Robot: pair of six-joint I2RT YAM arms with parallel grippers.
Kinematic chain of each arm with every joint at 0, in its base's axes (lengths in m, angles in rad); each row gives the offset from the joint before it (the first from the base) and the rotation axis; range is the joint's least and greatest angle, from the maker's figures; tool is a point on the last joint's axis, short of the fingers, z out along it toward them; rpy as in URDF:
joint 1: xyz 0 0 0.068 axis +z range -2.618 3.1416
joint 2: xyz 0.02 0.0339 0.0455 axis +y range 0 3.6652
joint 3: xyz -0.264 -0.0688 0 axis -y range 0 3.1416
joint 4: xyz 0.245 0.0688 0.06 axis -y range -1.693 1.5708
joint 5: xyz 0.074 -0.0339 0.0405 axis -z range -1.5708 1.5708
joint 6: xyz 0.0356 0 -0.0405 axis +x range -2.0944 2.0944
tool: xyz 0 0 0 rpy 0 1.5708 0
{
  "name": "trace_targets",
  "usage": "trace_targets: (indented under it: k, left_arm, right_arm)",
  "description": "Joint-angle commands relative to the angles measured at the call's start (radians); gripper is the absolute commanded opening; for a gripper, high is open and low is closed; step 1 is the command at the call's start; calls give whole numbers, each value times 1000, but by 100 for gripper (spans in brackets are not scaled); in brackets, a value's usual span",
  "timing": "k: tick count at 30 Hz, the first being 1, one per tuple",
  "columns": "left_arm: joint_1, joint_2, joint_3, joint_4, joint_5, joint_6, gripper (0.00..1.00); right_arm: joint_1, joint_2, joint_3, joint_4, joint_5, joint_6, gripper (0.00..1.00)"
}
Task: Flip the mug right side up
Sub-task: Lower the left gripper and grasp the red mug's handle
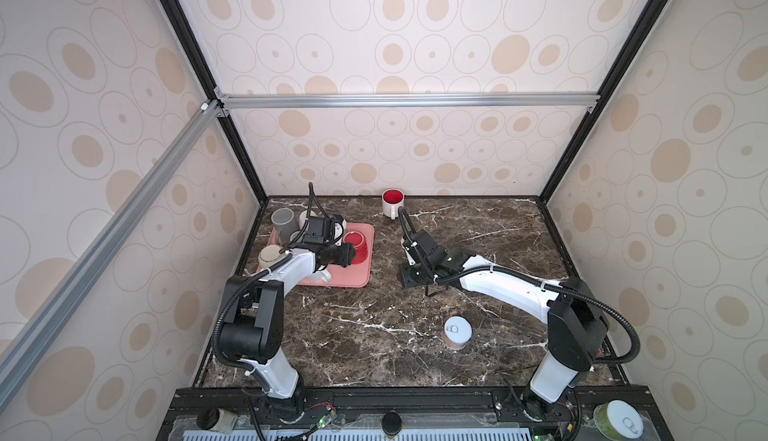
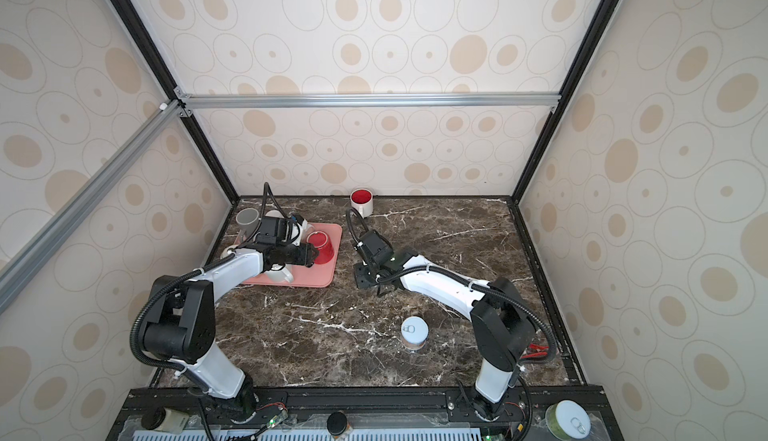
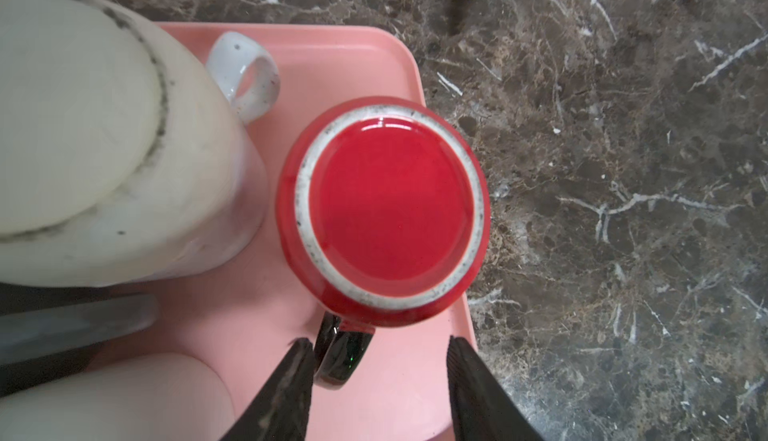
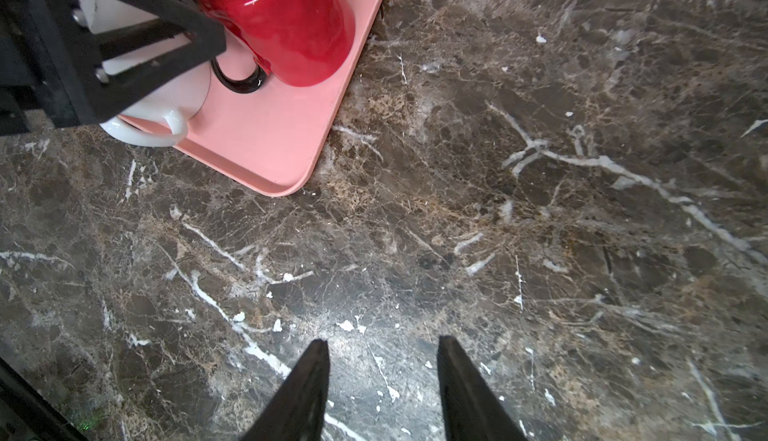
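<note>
Inverted red mug (image 3: 390, 210) (likely slick, breakable) at the pink tray's (image 3: 374, 410) corner; released left end effector (image 3: 379, 340) straddles its handle (image 3: 340, 356), the surest hold.

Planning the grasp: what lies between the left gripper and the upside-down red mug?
In the left wrist view, only the black handle of the red mug, over pink tray.

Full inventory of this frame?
red mug: 1, red, upside down on tray
grey mug: 1, grey, tray's back left
white mugs: at least 2, white, tray, part hidden
cream mug: 1, cream, tray's left edge
red-lined mug: 1, white, upright, table's back
tray: 1, pink, table's left
can: 1, white lid, table's front
green can: 1, front rail
table: 1, dark marble
left tool: 1, black, open at red mug's handle
right tool: 1, black, open above table
</note>
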Motion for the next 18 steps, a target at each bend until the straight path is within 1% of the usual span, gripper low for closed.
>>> trace_targets:
  k: [1, 9, 18]
  left_arm:
    - [-4, 16, 36, -19, 16, 27, 50]
    - [-22, 50, 46, -3, -29, 1, 41]
    - [-41, 87, 77, 5, -99, 4, 29]
  right_arm:
    - [-4, 10, 11, -6, 5, -4, 46]
    - [-5, 19, 10, 2, -1, 1, 46]
    - [-9, 10, -1, 0, 5, 1, 46]
